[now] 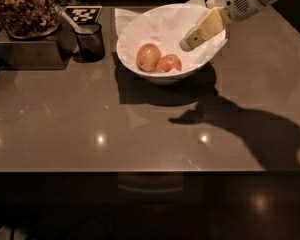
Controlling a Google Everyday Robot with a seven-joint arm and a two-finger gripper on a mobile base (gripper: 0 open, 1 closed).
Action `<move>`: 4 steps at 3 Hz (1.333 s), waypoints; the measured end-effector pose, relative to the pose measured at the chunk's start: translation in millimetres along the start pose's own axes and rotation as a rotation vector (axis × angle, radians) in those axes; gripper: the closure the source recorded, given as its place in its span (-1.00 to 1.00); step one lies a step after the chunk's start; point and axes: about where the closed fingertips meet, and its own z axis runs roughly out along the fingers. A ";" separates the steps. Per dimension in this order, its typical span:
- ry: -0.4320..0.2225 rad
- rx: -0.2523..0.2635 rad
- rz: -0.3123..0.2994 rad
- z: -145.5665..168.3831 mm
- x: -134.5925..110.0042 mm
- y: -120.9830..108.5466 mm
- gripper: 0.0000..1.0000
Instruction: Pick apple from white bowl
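The white bowl, wide and lined with crumpled white paper, stands at the back middle of the counter. In it lie the red-orange apple and, to its left, a paler yellow-gold apple, touching each other. My gripper comes in from the upper right and hangs over the bowl's right side, above and to the right of the red apple, apart from it. It holds nothing that I can see.
A small dark cup stands left of the bowl. A metal container with a bowl of brown snacks sits at the back left. A checkered marker lies behind the cup. The counter's front edge runs across below.
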 end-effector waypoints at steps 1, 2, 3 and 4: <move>-0.001 -0.002 -0.001 2.0 -0.8 -0.6 -0.62; -0.001 -0.003 -0.001 2.4 -0.9 -0.5 -0.42; 0.000 -0.009 -0.004 6.6 -1.7 0.0 -0.44; 0.035 -0.051 -0.030 44.0 -7.1 -5.1 -0.47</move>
